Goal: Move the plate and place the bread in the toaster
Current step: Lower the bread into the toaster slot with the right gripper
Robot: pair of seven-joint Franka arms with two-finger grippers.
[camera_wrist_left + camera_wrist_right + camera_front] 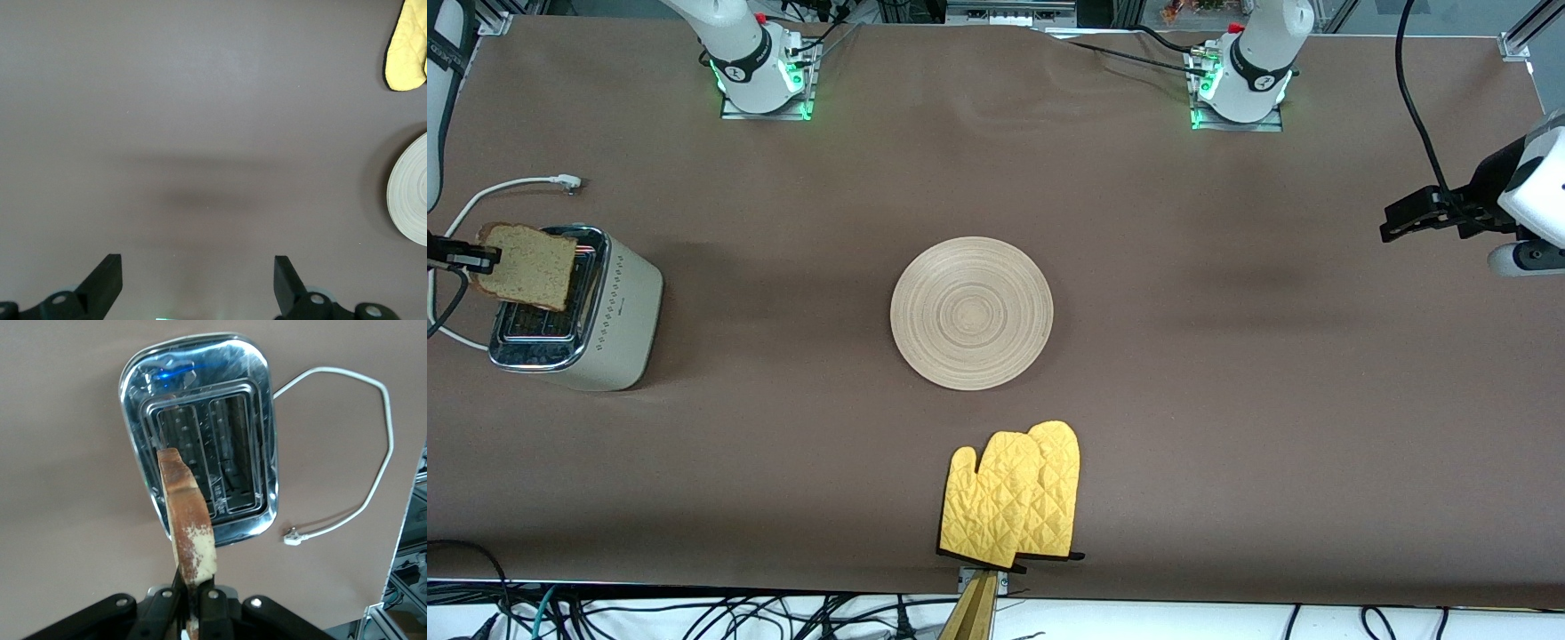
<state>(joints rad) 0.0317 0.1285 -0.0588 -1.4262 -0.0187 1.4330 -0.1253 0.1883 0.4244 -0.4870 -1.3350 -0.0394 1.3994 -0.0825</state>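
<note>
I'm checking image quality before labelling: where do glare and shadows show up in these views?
Right wrist view: the toaster's chrome top glares, with a blue reflection. Front view: soft shadows beside the toaster and plate, green glow at the arm bases. Left wrist view: a blurry dark shadow on the table beneath the open left gripper.

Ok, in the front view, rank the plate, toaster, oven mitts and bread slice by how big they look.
1. plate and toaster: too alike to rank
2. oven mitts, a little smaller
3. bread, smallest; held in the air by the right gripper, so it sits closer to the camera than the rest.
</note>
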